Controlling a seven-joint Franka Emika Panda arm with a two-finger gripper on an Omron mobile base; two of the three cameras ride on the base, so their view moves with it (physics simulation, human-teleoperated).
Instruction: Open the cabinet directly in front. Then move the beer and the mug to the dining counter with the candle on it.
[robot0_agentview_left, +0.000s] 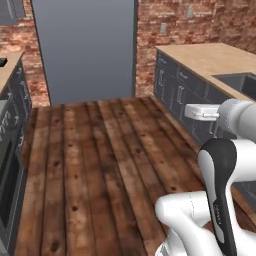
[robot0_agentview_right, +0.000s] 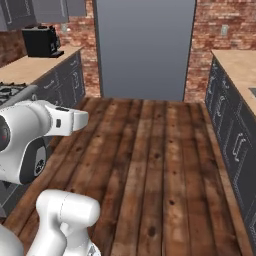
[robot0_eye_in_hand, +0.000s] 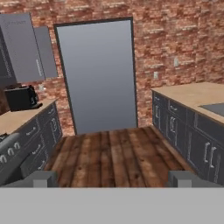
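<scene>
My gripper (robot0_eye_in_hand: 113, 178) is open, its two dark fingertips (robot0_eye_in_hand: 43, 177) far apart with nothing between them. It is held up over the wooden floor and looks down the kitchen aisle. My white hand (robot0_agentview_left: 200, 111) reaches out at mid height. A grey wall cabinet (robot0_eye_in_hand: 22, 48) with a silver bar handle hangs at the upper left, far from the gripper, with a narrower grey panel beside it. Whether its doors are open I cannot tell. The beer, the mug, the candle and the dining counter are out of view.
A tall grey door panel (robot0_eye_in_hand: 98, 74) stands in the brick wall straight ahead. On the right runs a wood worktop (robot0_agentview_left: 210, 57) with a sink and dark drawer units. A black coffee machine (robot0_agentview_right: 41, 41) and a stove (robot0_eye_in_hand: 13, 148) are on the left. Plank floor (robot0_agentview_left: 100, 165) lies between.
</scene>
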